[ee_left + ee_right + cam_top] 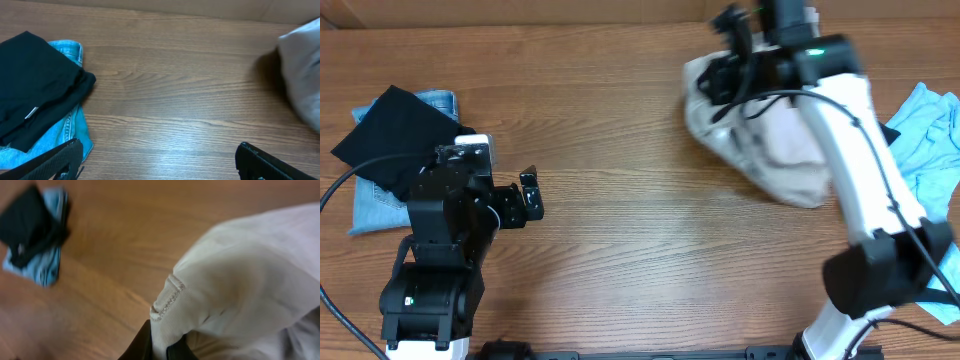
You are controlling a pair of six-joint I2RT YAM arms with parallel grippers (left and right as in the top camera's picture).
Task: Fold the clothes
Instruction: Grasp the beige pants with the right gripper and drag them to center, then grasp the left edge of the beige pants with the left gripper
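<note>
A crumpled white garment (pixel 770 150) hangs over the table at the far right of centre. My right gripper (pixel 725 75) is shut on its hemmed edge (pixel 167 302) and holds that edge lifted above the wood. My left gripper (pixel 528 197) is open and empty, raised at the left, with bare wood between its fingers (pixel 160 160). A folded black garment (pixel 390 135) lies on folded blue jeans (pixel 375 205) at the far left; both show in the left wrist view (pixel 35 95) and small in the right wrist view (pixel 30 225).
A light blue garment (pixel 925 130) lies bunched at the right edge of the table. The white garment's edge shows at the right of the left wrist view (pixel 302 65). My right arm reaches across the right side of the table.
</note>
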